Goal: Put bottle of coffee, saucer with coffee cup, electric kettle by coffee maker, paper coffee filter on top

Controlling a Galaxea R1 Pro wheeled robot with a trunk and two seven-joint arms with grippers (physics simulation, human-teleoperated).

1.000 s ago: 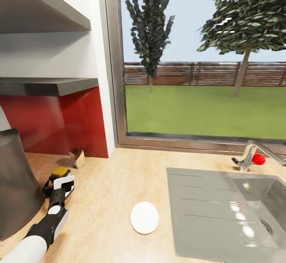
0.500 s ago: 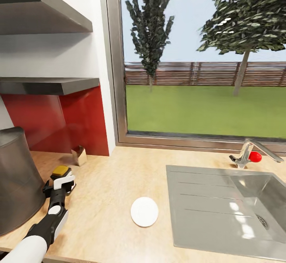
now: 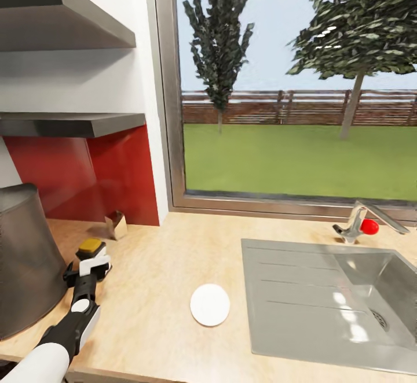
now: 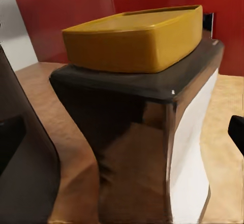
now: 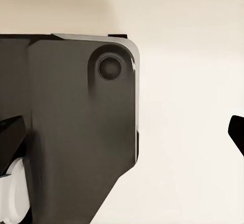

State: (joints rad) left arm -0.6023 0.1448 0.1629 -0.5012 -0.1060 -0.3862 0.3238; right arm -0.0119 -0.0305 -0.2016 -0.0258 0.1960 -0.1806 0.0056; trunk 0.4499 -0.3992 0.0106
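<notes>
The left gripper [image 3: 92,264] reaches forward over the left part of the countertop [image 3: 156,290] and is open around the bottle of coffee [image 3: 91,256], a dark glass jar with a yellow lid and a white label. In the left wrist view the bottle [image 4: 147,132] stands upright and very close to the camera, with dark finger parts at either side of it. The bottle sits on the wood, just beside the coffee maker [image 3: 23,261], the tall dark grey body at the left edge of the countertop.

Behind the bottle, near the red back wall [image 3: 87,180], lies a small brown box [image 3: 116,225]. A round white saucer [image 3: 210,305] lies flat toward the front edge of the countertop, between the bottle and the steel sink [image 3: 324,302]. A tap with a red knob [image 3: 362,227] stands at the back of the sink, under the window [image 3: 295,82]. Two grey shelves [image 3: 69,124] hang on the wall above the left end.

The right wrist view shows a dark rounded panel [image 5: 76,122] against a pale surface, with dark finger parts at the edges; whether the right gripper is apart or together cannot be told.
</notes>
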